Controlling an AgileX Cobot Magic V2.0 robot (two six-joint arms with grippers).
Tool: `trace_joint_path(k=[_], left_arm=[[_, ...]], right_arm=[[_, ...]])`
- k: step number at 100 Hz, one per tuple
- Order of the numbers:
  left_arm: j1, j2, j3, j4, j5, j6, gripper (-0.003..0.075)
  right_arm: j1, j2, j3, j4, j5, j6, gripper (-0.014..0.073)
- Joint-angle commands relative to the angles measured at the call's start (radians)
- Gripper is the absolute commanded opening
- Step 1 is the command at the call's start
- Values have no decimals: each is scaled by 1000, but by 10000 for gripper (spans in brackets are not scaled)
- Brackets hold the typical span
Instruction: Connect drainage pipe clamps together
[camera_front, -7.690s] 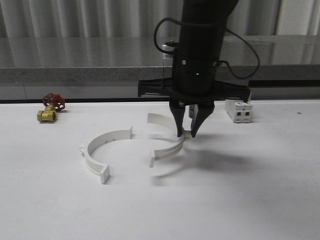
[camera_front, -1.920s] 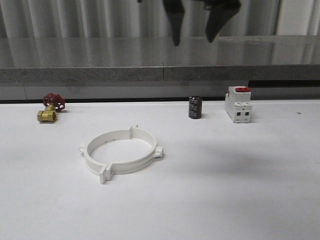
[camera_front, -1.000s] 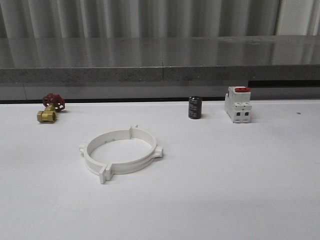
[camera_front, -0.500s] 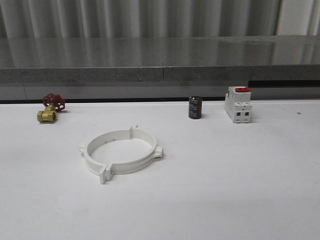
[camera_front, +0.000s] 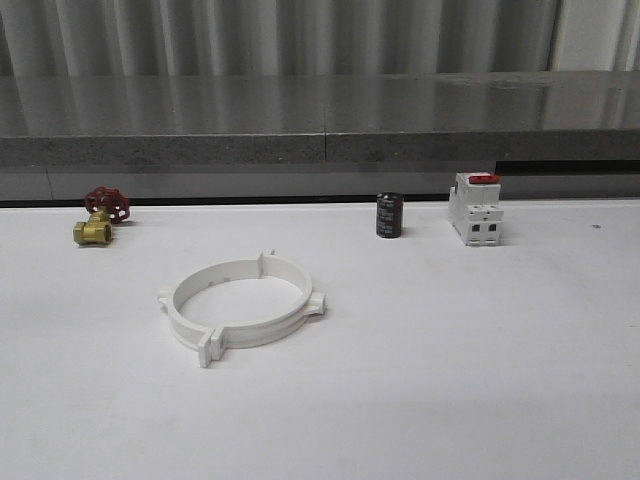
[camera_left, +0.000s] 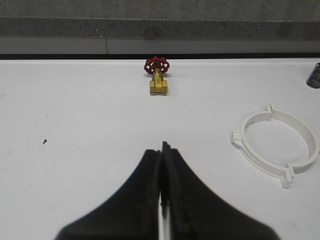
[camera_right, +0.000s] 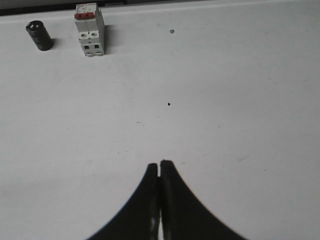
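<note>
Front view shows you the drainage pipe clamps (camera_front: 243, 311) joined on the desk (camera_front: 480, 340): light, stiff plastic, best gripped across the band; both jaws pressed together, empty

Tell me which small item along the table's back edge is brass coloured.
The valve at far left, brass body with a red handwheel; the capacitor is black, the breaker white.

No legible text; breaker (camera_front: 475, 209) and capacitor (camera_front: 389, 215) markings, if any, too small to read.
</note>
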Motion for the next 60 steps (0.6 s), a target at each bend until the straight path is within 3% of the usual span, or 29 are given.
trace_joint_path(k=[1,19,45,60], left_arm=[[3,5,-27,-10,-84,-2,-20],[3,5,-27,-10,-84,-2,-20],[3,5,-27,-10,-84,-2,-20],[3,7,-27,-10,-82,-2,-20]], right_arm=[[-8,-41,-11,-61,-69,-44,-67],[-8,-206,69,-45,-174,-137,-67],[-72,-531,241,14,-246,-149,-67],[-139,-507,295,61,-346,-247,-67]])
